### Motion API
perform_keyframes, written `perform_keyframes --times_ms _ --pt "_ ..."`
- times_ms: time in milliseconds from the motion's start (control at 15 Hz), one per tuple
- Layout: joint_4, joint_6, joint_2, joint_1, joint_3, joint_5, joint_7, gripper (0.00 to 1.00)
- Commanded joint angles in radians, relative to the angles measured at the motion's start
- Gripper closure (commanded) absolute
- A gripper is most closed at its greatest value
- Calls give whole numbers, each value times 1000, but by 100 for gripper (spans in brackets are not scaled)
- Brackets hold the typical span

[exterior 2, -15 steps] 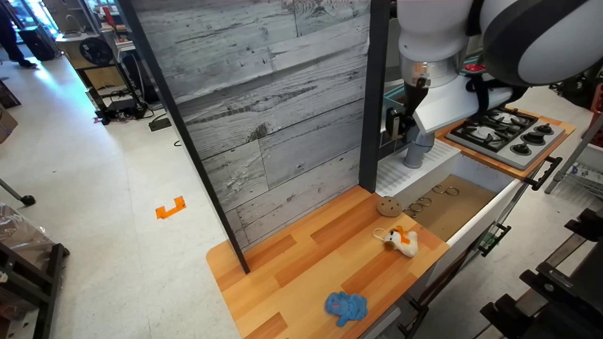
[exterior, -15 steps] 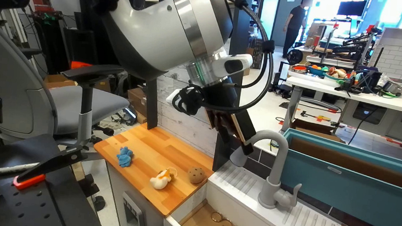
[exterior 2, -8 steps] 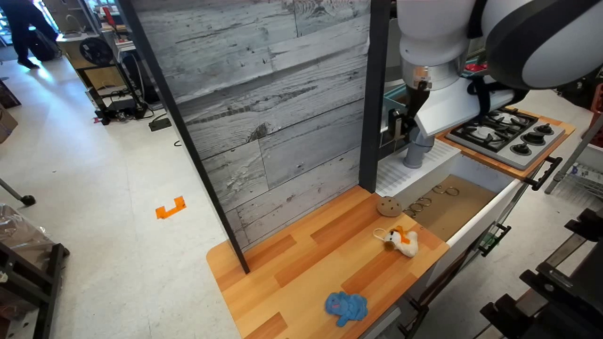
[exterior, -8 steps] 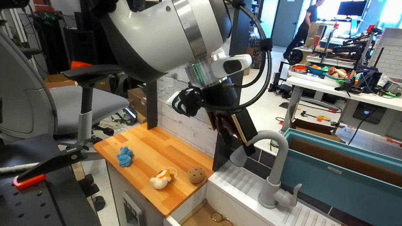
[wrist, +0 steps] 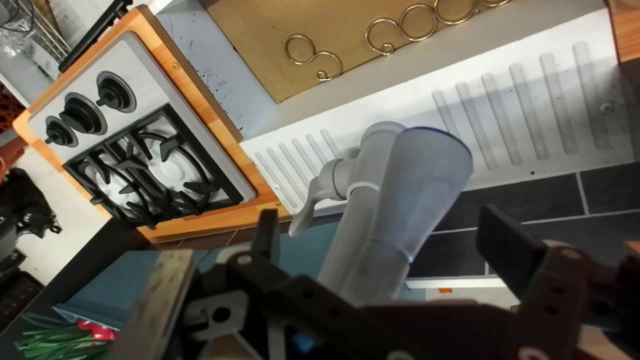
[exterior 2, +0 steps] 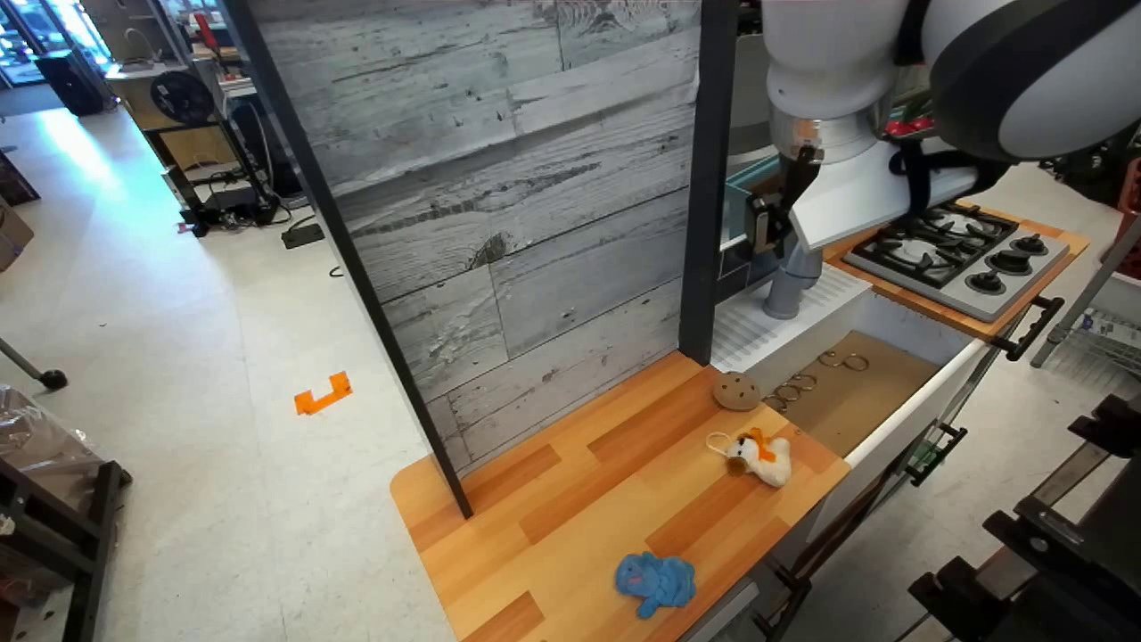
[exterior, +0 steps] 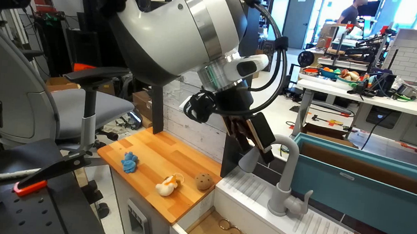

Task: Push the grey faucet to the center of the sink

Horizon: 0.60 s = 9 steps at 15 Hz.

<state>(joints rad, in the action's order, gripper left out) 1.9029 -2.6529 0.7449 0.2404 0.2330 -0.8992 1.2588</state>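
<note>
The grey faucet is an arched tube on a white ribbed ledge behind a white sink. In an exterior view its spout hangs over the end of the ledge near the wooden countertop. The sink has a brown bottom with several metal rings; it also shows in an exterior view. My gripper is open at the bend of the faucet. In the wrist view the spout runs between the two spread fingers of my gripper. Whether a finger touches the spout cannot be told.
The wooden countertop holds a blue toy, a white toy and a brown round toy. A black post stands close to my gripper. A large teal bin is behind the ledge. A stove lies beyond the sink.
My gripper has shifted slightly to the right in both exterior views, closer to the faucet's column. The faucet has not visibly moved. A person walked in the background.
</note>
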Motion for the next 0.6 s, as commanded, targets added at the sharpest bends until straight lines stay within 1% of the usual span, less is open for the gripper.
perform_keyframes --times_ms 0,533 --pt "-9 -18 15 17 23 -44 49 0" --pt "27 15 -3 8 21 -119 105 0"
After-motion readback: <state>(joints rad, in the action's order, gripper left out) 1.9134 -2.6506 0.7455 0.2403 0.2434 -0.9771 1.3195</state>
